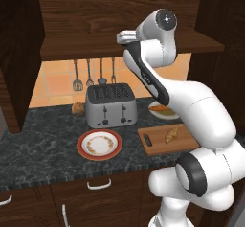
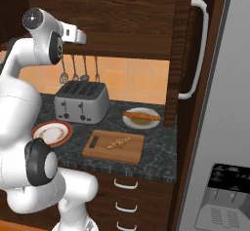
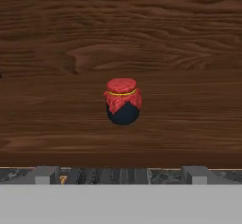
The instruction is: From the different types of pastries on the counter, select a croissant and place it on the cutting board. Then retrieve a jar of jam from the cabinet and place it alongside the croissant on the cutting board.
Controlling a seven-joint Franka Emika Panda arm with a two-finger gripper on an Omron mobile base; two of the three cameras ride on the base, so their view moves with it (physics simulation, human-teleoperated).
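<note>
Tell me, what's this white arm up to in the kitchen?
It is fetching jam. A croissant already lies on the cutting board on the counter. The arm is raised to the open cabinet, and its hand camera looks straight at the jar of jam standing on the shelf. The fingers are spread open and short of the jar, so nothing is held yet.
</note>
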